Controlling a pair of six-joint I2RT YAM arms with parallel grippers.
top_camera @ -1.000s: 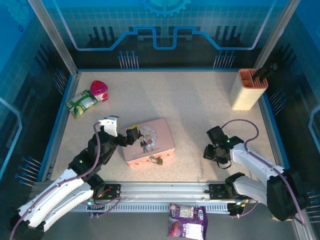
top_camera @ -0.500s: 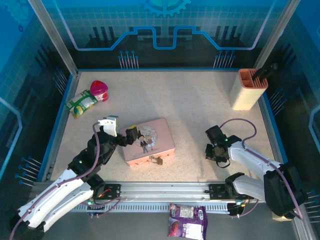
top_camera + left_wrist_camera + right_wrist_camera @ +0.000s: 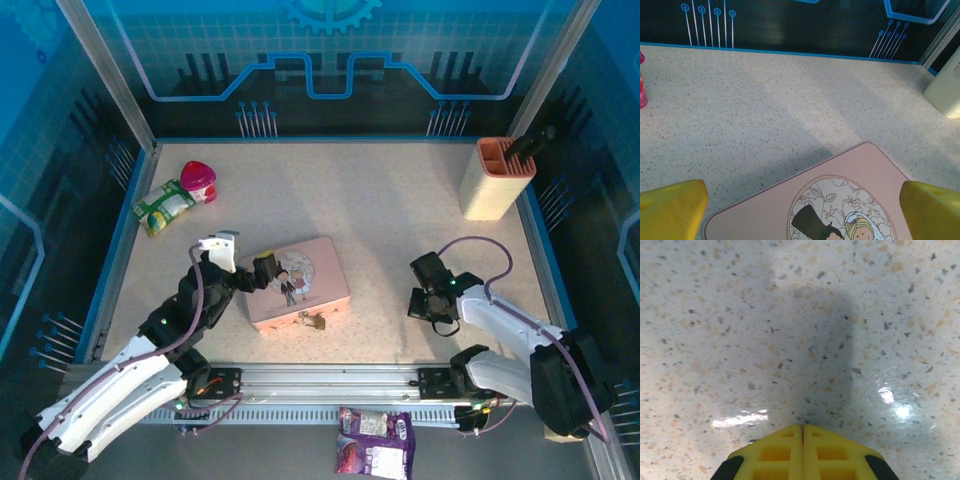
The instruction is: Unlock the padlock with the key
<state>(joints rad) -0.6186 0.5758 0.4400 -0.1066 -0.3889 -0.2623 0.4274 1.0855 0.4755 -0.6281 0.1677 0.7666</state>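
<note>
Padlock [image 3: 318, 322]: at the near edge of the pink tin [image 3: 300, 262], facing the arm bases, probably for key access.
Key: too small to make out; may be pinched by the right fingers, unconfirmed.
Right gripper [image 3: 802, 435]: fingers pressed together, tips down at the tabletop [image 3: 740, 315], well right of the tin.
Left gripper [image 3: 805, 210]: jaws wide, poised over the tin's left end, likely to steady it.

Both arms are glossy white shells over black joints, the left arm [image 3: 110, 385] and right arm [image 3: 510, 335] each trailing a looped mauve cable and showing a tiny green light, with chunky yellow fingers [image 3: 670, 207] on the left end effector [image 3: 802, 195] and square-pocketed ones on the right end effector [image 3: 802, 432].
</note>
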